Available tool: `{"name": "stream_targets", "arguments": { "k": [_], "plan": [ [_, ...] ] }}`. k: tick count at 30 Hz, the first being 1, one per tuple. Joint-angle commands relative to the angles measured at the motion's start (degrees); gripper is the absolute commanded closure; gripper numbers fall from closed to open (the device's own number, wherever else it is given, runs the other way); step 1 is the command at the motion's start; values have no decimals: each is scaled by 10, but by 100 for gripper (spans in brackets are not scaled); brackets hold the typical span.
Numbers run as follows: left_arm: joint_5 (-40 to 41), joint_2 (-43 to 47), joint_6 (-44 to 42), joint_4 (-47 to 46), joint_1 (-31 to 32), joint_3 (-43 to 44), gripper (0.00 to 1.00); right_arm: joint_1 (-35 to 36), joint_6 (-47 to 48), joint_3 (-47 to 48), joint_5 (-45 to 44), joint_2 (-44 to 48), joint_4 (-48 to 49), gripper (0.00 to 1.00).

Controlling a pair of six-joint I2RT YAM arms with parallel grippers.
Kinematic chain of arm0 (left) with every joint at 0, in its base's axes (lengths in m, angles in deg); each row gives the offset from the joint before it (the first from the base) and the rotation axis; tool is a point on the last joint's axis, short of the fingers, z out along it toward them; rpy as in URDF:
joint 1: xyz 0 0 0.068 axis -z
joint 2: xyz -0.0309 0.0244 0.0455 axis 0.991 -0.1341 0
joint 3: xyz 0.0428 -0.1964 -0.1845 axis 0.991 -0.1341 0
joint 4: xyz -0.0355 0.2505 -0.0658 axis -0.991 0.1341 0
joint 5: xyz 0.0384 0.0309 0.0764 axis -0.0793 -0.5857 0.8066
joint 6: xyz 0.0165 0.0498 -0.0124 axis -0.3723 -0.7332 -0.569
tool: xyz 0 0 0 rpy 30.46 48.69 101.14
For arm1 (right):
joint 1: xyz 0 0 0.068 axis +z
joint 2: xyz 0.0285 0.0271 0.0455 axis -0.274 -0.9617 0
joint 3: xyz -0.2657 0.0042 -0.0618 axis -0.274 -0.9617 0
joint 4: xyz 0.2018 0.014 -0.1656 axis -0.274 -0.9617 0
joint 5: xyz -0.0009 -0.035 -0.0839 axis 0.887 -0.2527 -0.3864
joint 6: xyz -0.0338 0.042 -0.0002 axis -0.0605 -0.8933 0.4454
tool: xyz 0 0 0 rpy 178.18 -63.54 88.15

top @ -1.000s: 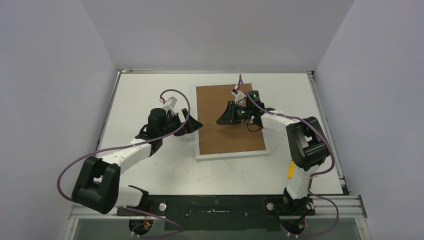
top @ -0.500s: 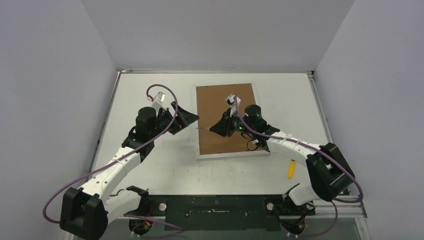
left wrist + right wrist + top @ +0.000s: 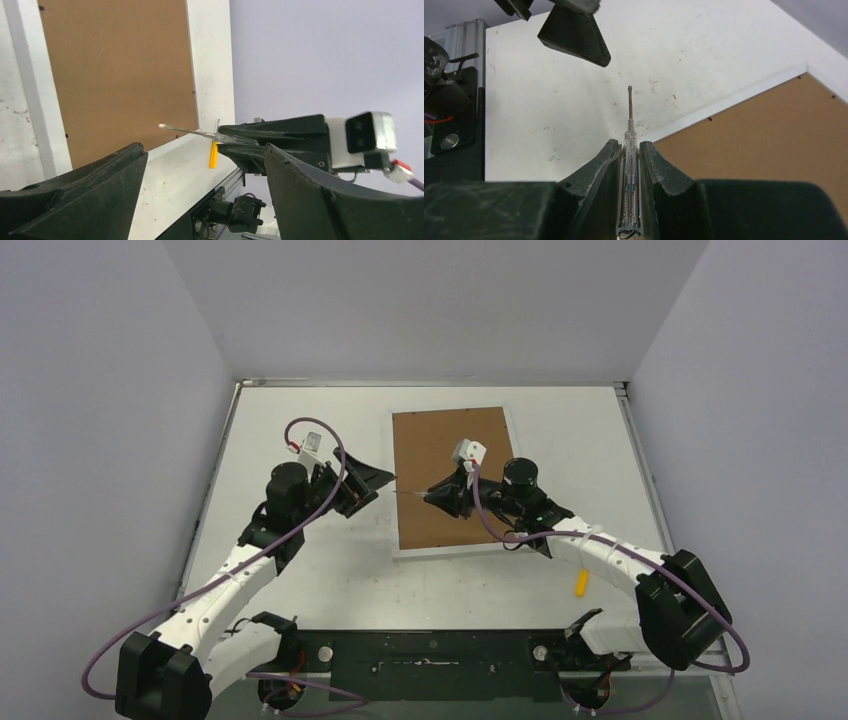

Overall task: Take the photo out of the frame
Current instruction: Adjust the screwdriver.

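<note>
Frame (image 3: 212,55) is lying face-down with backing board (image 3: 115,70) still fitted, photo not yet out; right gripper (image 3: 432,496) jaws are clamping a screwdriver (image 3: 630,135), left gripper (image 3: 380,485) jaws are standing apart.

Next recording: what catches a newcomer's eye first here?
The frame lies face down in the middle of the table, brown back up. Over its left side the right gripper is shut on a clear-handled screwdriver pointing left, and the left gripper hovers open just beside the frame.

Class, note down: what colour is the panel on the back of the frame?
Plain brown back panel; the left wrist view shows it best.
</note>
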Motion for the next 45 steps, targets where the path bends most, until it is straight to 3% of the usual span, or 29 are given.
{"name": "stream_targets", "arguments": {
  "k": [1,4,9,15,21,36,41,44,45],
  "plan": [
    [20,0,12,4,-2,6,15,5,114,16,-4,36,7,95],
    [-2,-23,-4,7,-2,22,16,5,146,31,5,36,-32,95],
    [-36,-46,37,-13,7,21,18,13,142,9,10,40,0,95],
    [44,-46,134,-99,98,-14,23,35,149,-3,-19,40,19,95],
    [86,-62,203,-201,117,-56,40,53,148,-9,-23,46,31,95],
    [124,-67,246,-273,118,-99,66,75,134,-19,-25,55,47,94],
    [143,-62,247,-289,118,-106,99,82,135,-18,-19,56,39,93],
    [152,-54,248,-288,118,-108,100,83,131,-20,-19,59,38,88],
    [154,-53,249,-288,118,-109,100,83,129,-21,-21,61,37,81]
  ]
}}
